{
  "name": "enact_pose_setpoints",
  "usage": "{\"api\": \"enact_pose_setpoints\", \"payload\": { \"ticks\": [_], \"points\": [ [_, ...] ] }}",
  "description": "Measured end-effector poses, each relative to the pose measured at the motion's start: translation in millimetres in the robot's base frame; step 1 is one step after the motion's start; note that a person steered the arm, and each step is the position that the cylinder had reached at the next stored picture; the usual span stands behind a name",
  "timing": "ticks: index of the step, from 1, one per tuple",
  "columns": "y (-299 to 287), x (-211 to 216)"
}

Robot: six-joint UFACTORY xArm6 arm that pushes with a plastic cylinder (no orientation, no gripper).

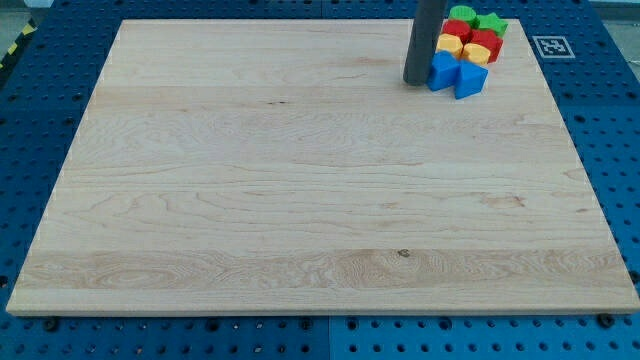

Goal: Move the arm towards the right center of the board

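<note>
My tip [416,81] rests on the wooden board [300,180] near the view's top right, just left of a tight cluster of blocks. The rod rises out of the top of the view. Nearest the tip are two blue blocks: one [442,70] touching or almost touching the rod, and one [470,79] to its right. Behind them sit a yellow block [451,46] and another yellow block [476,52], a red block [486,42] and a second red block [458,29], then a green round block [462,14] and a green star block [491,23].
The board lies on a blue pegboard table [600,90]. A white fiducial tag [551,46] sits off the board's top right corner. A yellow and black striped strip [15,45] shows at the view's top left.
</note>
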State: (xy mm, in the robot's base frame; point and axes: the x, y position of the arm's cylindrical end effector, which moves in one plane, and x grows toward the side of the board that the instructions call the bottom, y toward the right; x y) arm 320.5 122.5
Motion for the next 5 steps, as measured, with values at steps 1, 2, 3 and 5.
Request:
{"api": "enact_pose_setpoints", "payload": {
  "ticks": [1,2,3,5],
  "points": [
    [0,0],
    [-13,15],
    [-32,34],
    [16,113]
  ]
}}
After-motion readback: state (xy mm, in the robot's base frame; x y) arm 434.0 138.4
